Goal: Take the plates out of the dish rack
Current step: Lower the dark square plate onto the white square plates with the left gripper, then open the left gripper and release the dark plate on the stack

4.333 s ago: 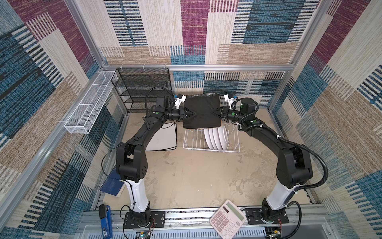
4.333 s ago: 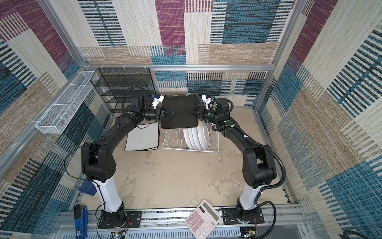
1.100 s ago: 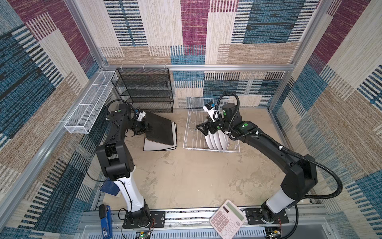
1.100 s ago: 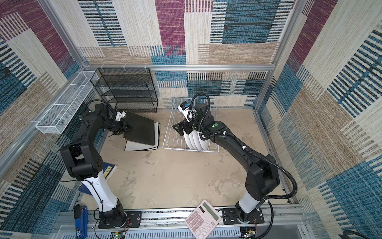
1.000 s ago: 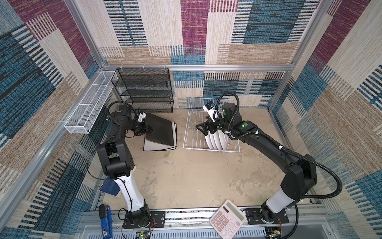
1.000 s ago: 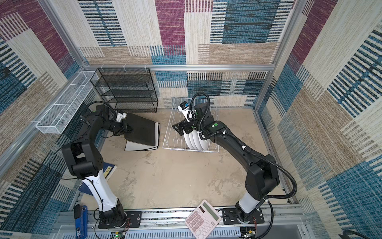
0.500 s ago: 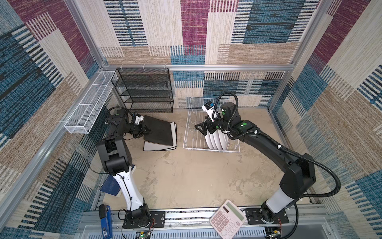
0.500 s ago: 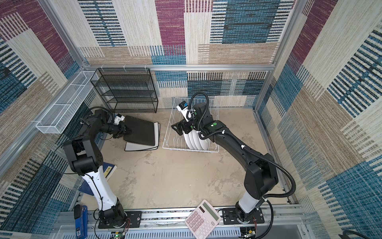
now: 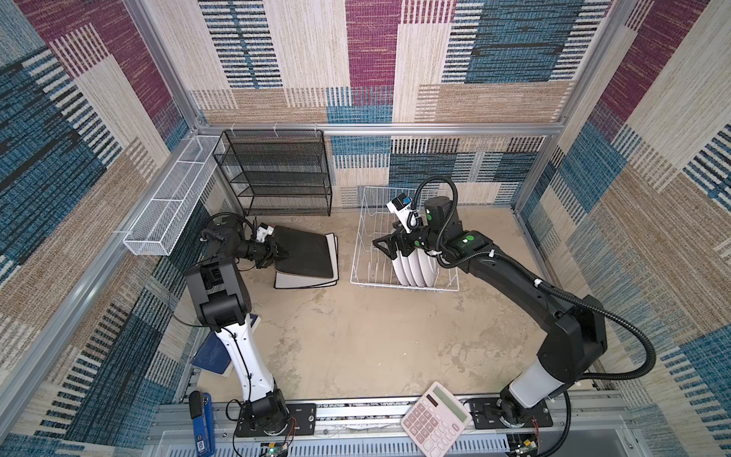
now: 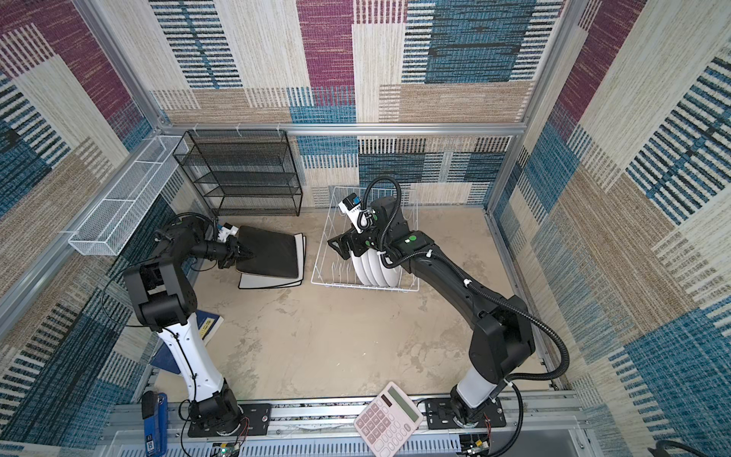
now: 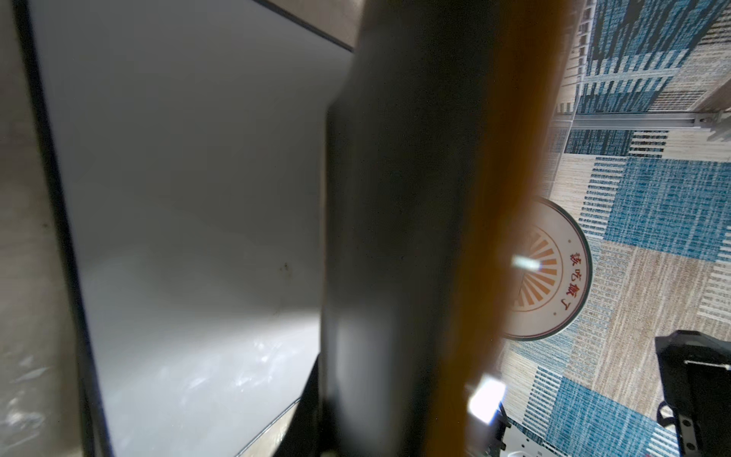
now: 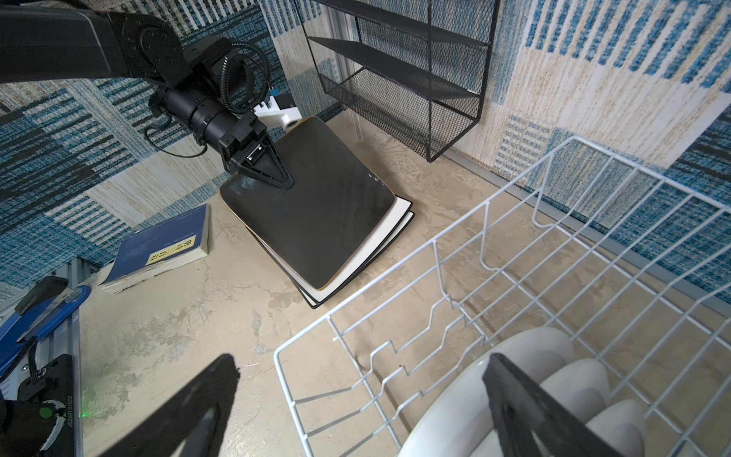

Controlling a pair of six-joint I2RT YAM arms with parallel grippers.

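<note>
Now we see the left gripper [image 12: 273, 174] clamped on the black square plate [image 9: 304, 253], resting it atop two white square plates [image 9: 300, 281] beside the dish rack [image 9: 375, 283], presumably to stack. The right gripper [image 12: 356, 407] spreads wide above the racked round plates [image 9: 413, 269], likely to pinch the end one.

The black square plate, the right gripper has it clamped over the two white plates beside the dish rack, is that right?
No. It is the left gripper that has the black square plate clamped over the two white plates beside the dish rack, as the right wrist view shows. The right gripper is open over the rack.
</note>
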